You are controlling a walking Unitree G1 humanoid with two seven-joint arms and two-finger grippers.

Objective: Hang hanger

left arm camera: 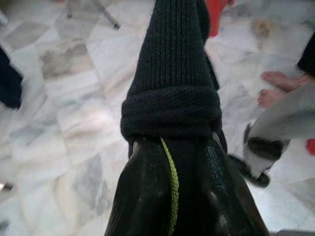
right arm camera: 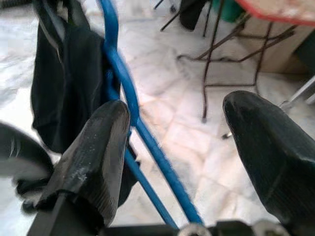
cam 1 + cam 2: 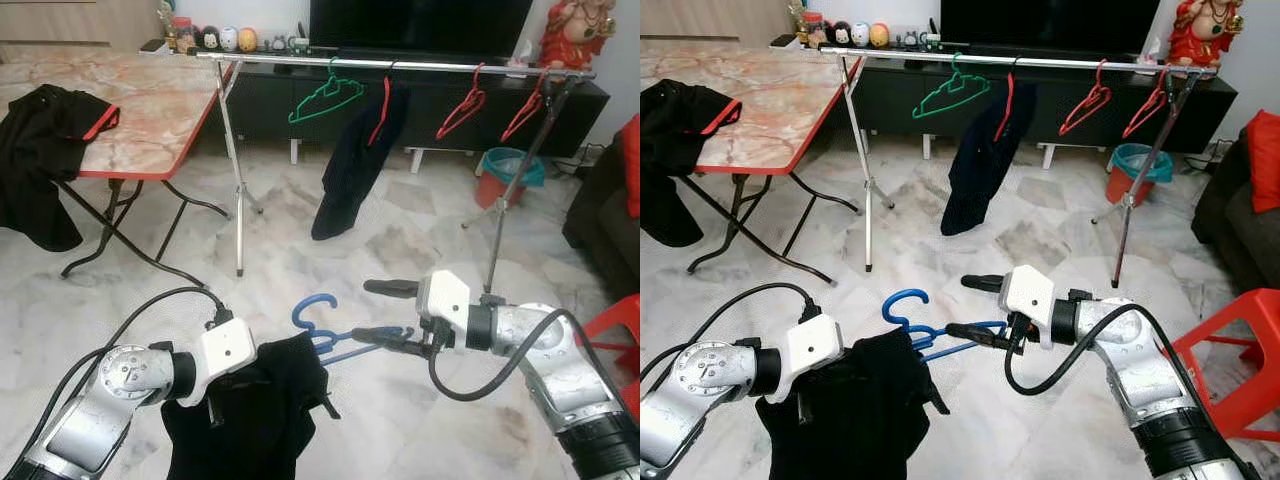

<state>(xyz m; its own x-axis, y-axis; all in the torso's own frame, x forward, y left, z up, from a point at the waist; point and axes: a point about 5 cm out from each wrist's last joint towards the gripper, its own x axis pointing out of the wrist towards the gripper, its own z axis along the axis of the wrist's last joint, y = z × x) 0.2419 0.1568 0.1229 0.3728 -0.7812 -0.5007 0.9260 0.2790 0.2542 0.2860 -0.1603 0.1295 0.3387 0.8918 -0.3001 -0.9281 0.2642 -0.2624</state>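
Note:
A blue hanger [image 3: 318, 325] carries a black garment [image 3: 255, 420] low in front of me. My left gripper [image 1: 170, 196] is shut on the garment's bunched fabric, its fingers wrapped in cloth. My right gripper [image 3: 385, 312] is open, with the hanger's blue arm [image 2: 123, 83] running between its fingers, close against the lower finger [image 2: 93, 162]. Beyond stands a silver clothes rail [image 3: 400, 63] with a green hanger [image 3: 325, 98], a dark garment on a red hanger [image 3: 355, 165] and two bare red hangers [image 3: 462, 105].
A red-edged folding table [image 3: 150, 110] with another black garment [image 3: 40, 150] stands on the left. A teal bin [image 3: 508, 170] and dark sofa [image 3: 600, 200] sit on the right, a red stool [image 3: 615, 330] beside my right arm. A person's bare feet [image 1: 275, 86] are nearby.

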